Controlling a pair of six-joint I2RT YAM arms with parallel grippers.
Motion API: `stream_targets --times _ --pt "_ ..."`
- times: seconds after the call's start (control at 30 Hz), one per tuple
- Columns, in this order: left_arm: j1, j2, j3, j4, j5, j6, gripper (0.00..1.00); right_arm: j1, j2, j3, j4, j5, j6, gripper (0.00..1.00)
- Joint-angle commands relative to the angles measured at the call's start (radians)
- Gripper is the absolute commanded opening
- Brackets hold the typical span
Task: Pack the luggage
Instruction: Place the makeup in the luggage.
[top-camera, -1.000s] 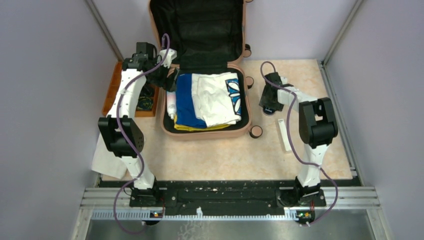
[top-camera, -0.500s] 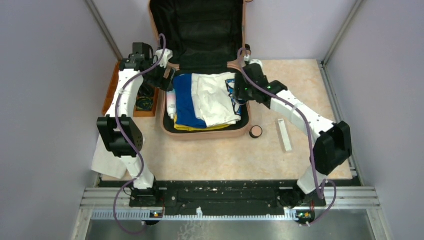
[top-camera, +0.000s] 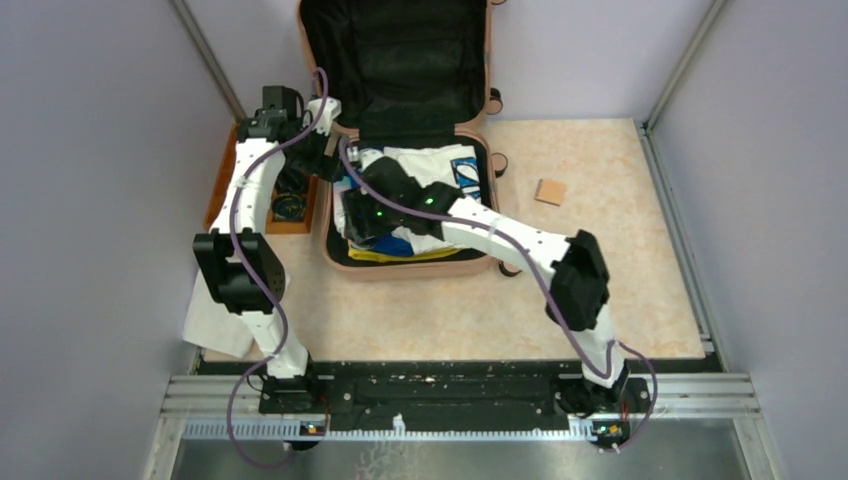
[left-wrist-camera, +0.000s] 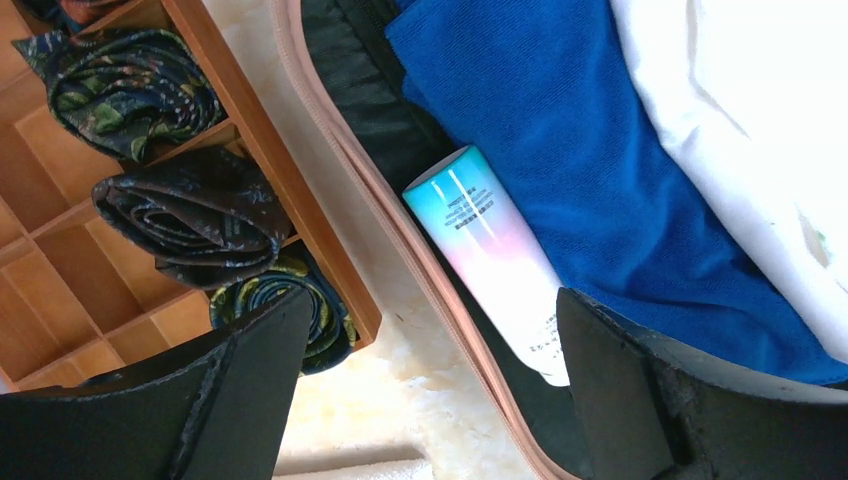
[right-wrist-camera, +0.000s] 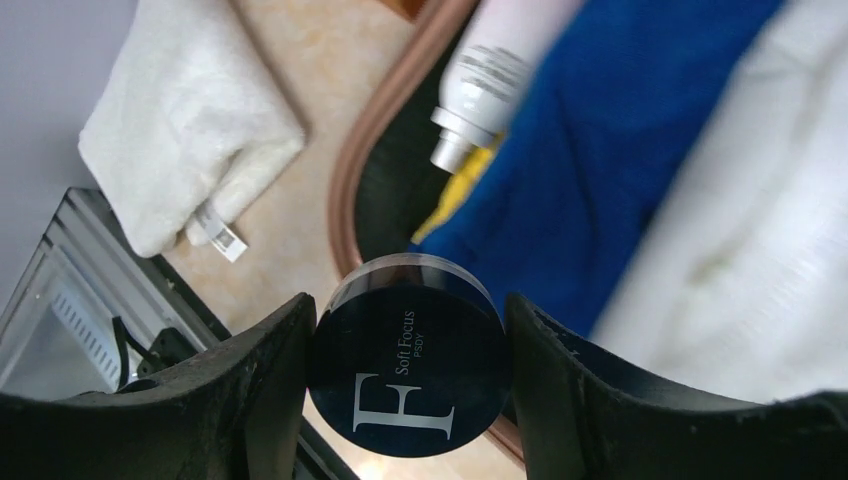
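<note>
Right gripper (right-wrist-camera: 408, 340) clamps round "Soft Focus" jar (right-wrist-camera: 410, 400) over luggage (top-camera: 420, 268), 8 o'clock corner; left gripper (left-wrist-camera: 432, 320) spread empty at 10 o'clock rim.

Left jaws wide; right jaws clamped, arm (top-camera: 505, 238) outstretched.

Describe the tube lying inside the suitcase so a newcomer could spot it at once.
Start at the open peach-pink luggage in the middle of the table. Along its left inner wall, beside the folded blue cloth, lies a slim tube. It alone is glossy among folded fabric, fading from turquoise through pink to white.
</note>
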Motion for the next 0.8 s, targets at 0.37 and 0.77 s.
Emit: stream_targets --times 0.37,0.77 --pt "0.037 -0.031 -0.058 0.051 -0.006 -0.023 0.99 0.039 0.293 0.264 0.075 -0.049 -0.025 0.18" --pt "0.039 -0.042 -0.069 0.049 0.014 -0.023 0.99 0.048 0.413 0.379 -0.021 0.195 -0.083 0.23"
